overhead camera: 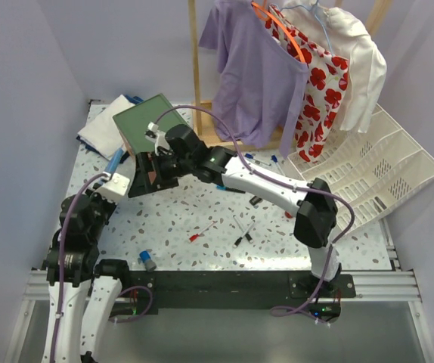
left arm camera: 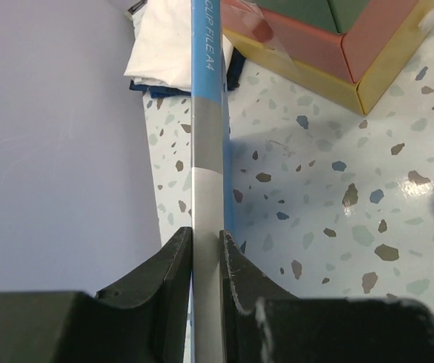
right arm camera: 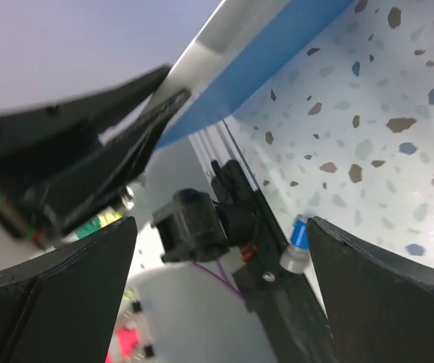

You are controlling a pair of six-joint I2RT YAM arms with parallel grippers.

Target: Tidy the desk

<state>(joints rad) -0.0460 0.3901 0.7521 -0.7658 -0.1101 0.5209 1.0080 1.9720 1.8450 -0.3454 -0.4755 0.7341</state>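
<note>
My left gripper (left arm camera: 206, 246) pinches a blue clip file (left arm camera: 208, 113); my right gripper (right arm camera: 221, 223) gapes empty.
The file is thin, flat, edge-on between matte black fingers (left arm camera: 164, 265); the glossy speckled desk (left arm camera: 338, 197) lies beneath both arms.

The right claw (right arm camera: 221, 227) gapes wide before the left claw (right arm camera: 173, 85) pinching a blue file (right arm camera: 277, 68).

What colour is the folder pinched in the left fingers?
The folder is blue with grey and white bands on its edge; clearest in the left wrist view.
</note>
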